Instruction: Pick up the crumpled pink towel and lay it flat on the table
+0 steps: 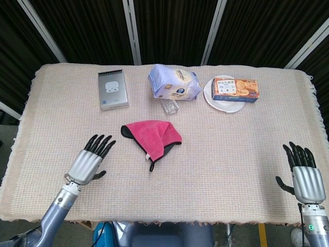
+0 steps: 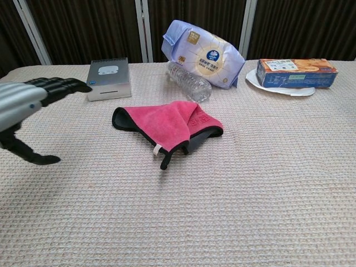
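Note:
The crumpled pink towel [image 1: 152,137] with a black underside lies folded over near the middle of the table; the chest view shows the towel [image 2: 169,124] with a small white tag at its near corner. My left hand [image 1: 90,161] hovers above the cloth to the left of the towel, a short gap away, fingers spread and holding nothing. The chest view catches this left hand [image 2: 26,103] at the left edge. My right hand [image 1: 303,175] stays at the near right table edge, fingers apart and empty, far from the towel.
Along the far side stand a silver box [image 1: 112,89], a purple tissue pack [image 1: 174,82] with a clear bottle [image 1: 171,106] in front of it, and a white plate [image 1: 224,101] bearing an orange biscuit box [image 1: 236,89]. The woven tablecloth [image 1: 231,154] covers the table.

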Controlling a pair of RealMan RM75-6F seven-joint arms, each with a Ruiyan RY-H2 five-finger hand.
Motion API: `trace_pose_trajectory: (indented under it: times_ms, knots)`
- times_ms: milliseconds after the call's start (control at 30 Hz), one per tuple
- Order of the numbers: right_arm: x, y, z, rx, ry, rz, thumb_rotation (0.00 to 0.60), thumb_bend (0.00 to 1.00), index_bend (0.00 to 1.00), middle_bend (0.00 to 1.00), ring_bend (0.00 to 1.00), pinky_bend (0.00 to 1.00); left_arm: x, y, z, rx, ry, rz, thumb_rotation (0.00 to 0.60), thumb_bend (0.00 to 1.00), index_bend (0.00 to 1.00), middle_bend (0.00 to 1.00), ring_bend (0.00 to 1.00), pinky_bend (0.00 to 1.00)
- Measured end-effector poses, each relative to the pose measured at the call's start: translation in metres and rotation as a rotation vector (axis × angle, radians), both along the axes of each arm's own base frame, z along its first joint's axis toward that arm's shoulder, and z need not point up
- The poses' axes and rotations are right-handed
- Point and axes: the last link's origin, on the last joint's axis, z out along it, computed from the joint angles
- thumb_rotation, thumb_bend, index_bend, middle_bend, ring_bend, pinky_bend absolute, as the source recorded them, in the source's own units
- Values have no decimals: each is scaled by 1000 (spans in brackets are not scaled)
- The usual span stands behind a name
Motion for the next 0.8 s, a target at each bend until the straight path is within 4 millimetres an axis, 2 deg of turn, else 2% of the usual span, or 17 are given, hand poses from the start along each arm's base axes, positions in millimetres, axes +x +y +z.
trace_pose_trajectory:
  times_ms: [100, 300, 800]
  knots:
    - [-2, -1, 1, -5, -8, -6, 600, 258, 0, 0, 0, 0, 15, 10, -18, -21, 21, -14, 600, 190, 30, 0, 0, 23]
    - [-6, -4, 4, -15, -19, -23, 600, 259, 0, 0, 0, 0, 38, 23, -38, -22, 48, -57, 600, 190, 31, 0, 0, 23]
    - [-14, -8, 6, -22, -34, -48, 600, 258, 0, 0, 0, 0, 59, 39, -81, -5, 85, -94, 600, 241, 35, 0, 0, 23]
